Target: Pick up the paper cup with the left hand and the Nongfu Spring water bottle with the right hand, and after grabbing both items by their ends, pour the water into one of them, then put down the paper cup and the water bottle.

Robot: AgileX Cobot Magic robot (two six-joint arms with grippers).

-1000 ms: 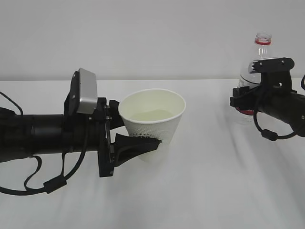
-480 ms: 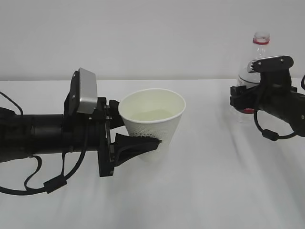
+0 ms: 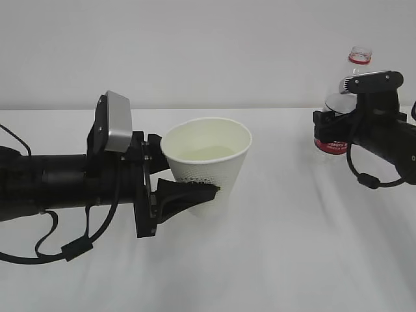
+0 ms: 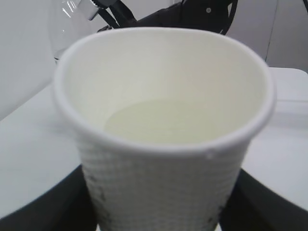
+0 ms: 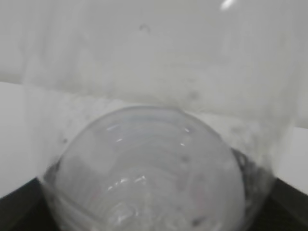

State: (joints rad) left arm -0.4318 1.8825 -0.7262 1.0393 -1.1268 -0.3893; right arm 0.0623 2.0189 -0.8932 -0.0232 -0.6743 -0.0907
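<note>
My left gripper [image 3: 200,179] is shut on the lower half of the white paper cup [image 3: 207,166], with one black finger on each side of it [image 4: 156,211]. The cup [image 4: 163,183] is upright well above the tabletop and holds a pool of clear water [image 4: 178,120]. At the far right the Nongfu Spring water bottle [image 3: 327,144] stands upright with its cap off, showing a red neck ring and a red label. My right gripper [image 3: 335,123] reaches round its lower body. In the right wrist view the bottle [image 5: 149,168] fills the space between the fingers, which stand clear of its sides.
A white table [image 3: 292,247] runs to a plain white wall behind. A bare stretch of tabletop separates the cup from the bottle. Loose black cables hang under both arms.
The right gripper's jaws have spread wider around the bottle and the hand has risen a little, so more of the red label shows. The left arm and cup have barely moved.
</note>
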